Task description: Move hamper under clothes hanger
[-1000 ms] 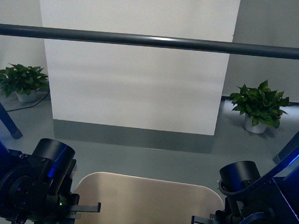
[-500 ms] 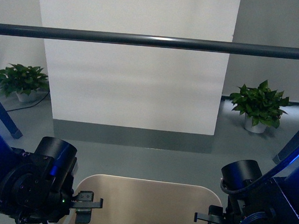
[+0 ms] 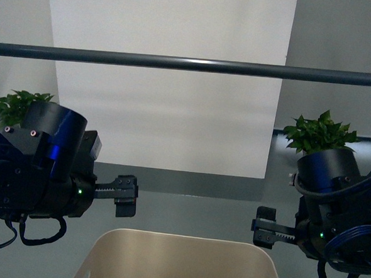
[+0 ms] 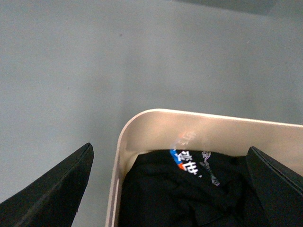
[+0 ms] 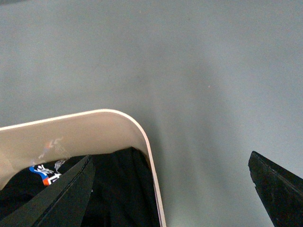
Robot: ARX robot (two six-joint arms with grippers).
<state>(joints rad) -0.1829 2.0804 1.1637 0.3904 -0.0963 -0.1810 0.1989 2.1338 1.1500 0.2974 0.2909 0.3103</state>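
I see a plain grey floor (image 3: 187, 211), smooth and bare in front. The beige hamper (image 3: 178, 264) stands directly on it at the near edge of my front view. Two potted plants sit farther back, one left (image 3: 14, 105), one right (image 3: 318, 133), well apart. Wrist views show the same grey floor around the hamper's corners.

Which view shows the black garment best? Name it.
Left wrist view: the black garment with printed lettering fills the hamper. The right wrist view shows only part of it; the front view shows the hamper's wall, no garment.
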